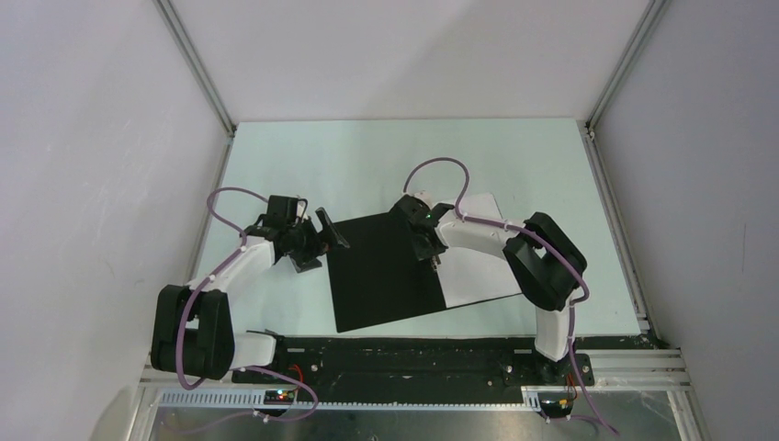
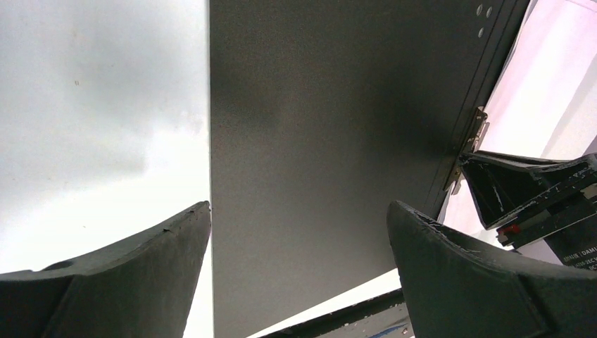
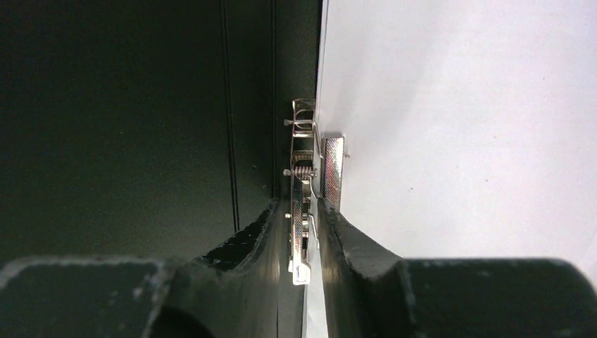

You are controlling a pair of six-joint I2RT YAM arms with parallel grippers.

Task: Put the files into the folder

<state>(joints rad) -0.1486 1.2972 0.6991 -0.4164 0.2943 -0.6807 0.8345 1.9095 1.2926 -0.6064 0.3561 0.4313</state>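
Note:
The folder (image 1: 386, 271) lies open mid-table with its black inside up. The white files (image 1: 478, 266) lie on its right half, along the spine. My right gripper (image 1: 432, 255) stands over the spine. In the right wrist view it (image 3: 303, 211) is slightly open around the metal spine clip (image 3: 303, 169), with the files (image 3: 457, 127) to the right and the black cover (image 3: 141, 127) to the left. My left gripper (image 1: 317, 246) is open and empty at the folder's left edge. In the left wrist view it (image 2: 299, 208) hovers over the black flap (image 2: 324, 127).
The pale table top (image 1: 367, 156) extends behind and to the left of the folder. The black base rail (image 1: 413, 354) runs along the near edge. White enclosure walls with metal frame posts (image 1: 197, 69) stand on three sides.

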